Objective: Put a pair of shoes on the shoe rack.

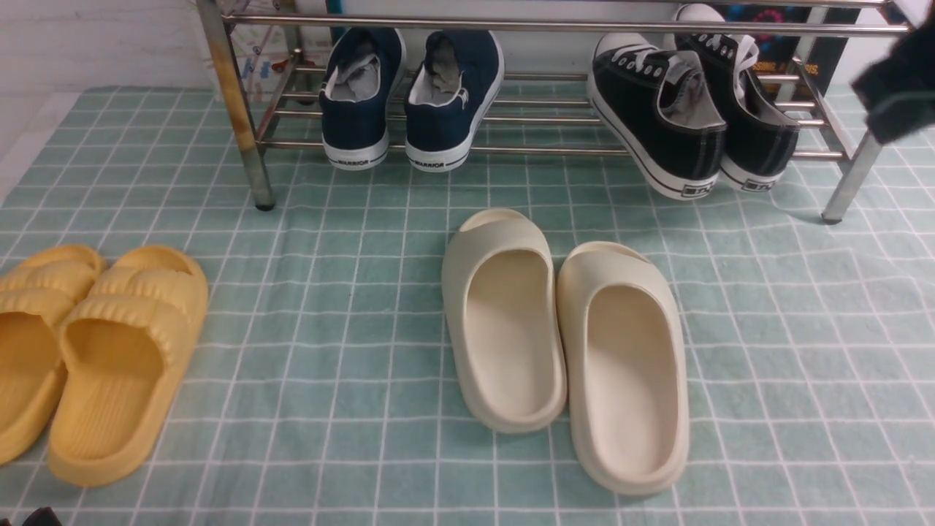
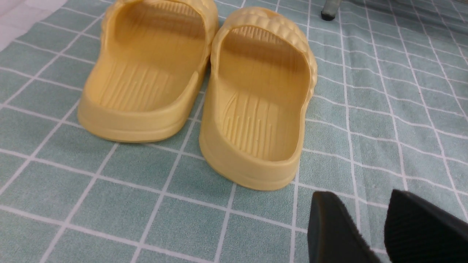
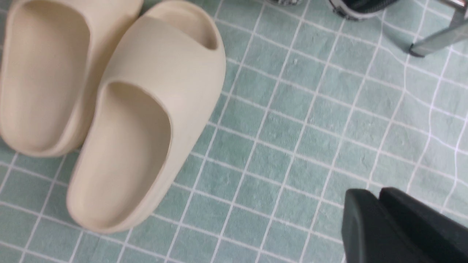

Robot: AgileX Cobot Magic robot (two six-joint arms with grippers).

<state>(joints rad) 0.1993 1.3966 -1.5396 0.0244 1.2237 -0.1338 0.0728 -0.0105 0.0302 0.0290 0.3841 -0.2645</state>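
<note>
The right hand (image 3: 370, 199), jaws closed on nothing, hangs over green checked cloth (image 3: 292, 146) near cream slides (image 3: 146, 109). The left hand (image 2: 360, 204), jaws apart and empty, hovers beside yellow slides (image 2: 256, 102). Beyond them, the pair of shoes (image 1: 657, 124) sits tilted, heels outward, on the lower bars of the shoe rack (image 1: 555, 28), right of navy sneakers (image 1: 445, 109).
</note>
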